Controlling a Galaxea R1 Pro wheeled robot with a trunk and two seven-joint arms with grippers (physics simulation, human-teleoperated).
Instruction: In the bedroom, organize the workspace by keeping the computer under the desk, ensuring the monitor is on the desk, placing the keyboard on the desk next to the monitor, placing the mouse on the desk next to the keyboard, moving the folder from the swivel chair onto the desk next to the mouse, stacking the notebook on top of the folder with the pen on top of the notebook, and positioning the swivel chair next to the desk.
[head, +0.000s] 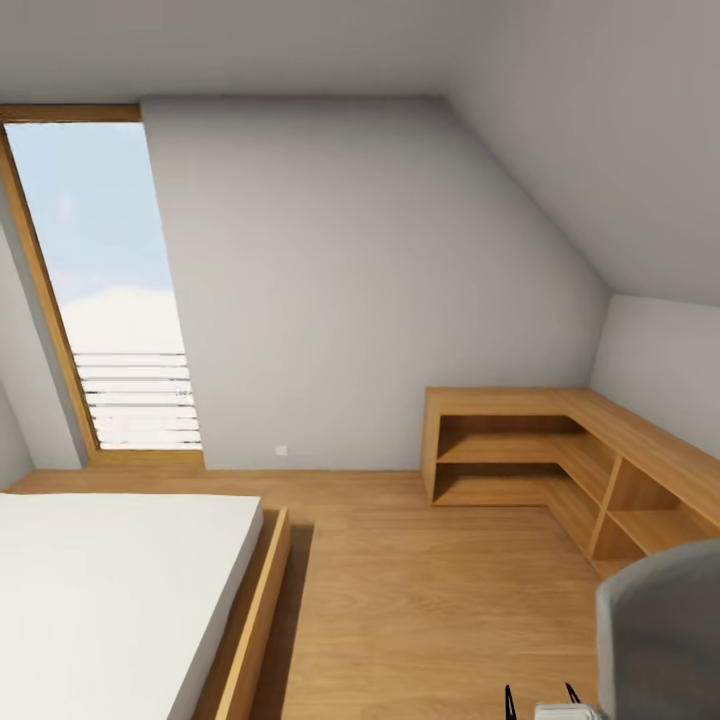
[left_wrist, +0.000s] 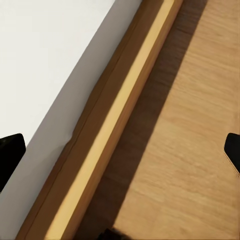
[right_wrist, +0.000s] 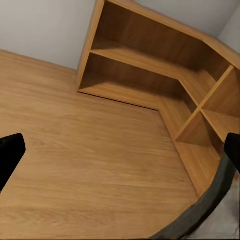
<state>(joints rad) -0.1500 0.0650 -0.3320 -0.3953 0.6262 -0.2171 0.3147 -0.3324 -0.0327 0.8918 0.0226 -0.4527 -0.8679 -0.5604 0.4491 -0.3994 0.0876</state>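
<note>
The swivel chair (head: 662, 630) stands on the wood floor (head: 430, 600), close by the corner shelf unit (head: 560, 450), opposite the bed (head: 110, 590). Probably free-rolling and heavy; push at its padded back. Both grippers' fingers are spread, holding nothing.

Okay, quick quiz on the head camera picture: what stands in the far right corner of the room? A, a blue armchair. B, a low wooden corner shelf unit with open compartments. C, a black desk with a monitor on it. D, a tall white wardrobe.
B: a low wooden shelf unit wraps around the right corner with open compartments, standing on the wood floor across from the bed.
</note>
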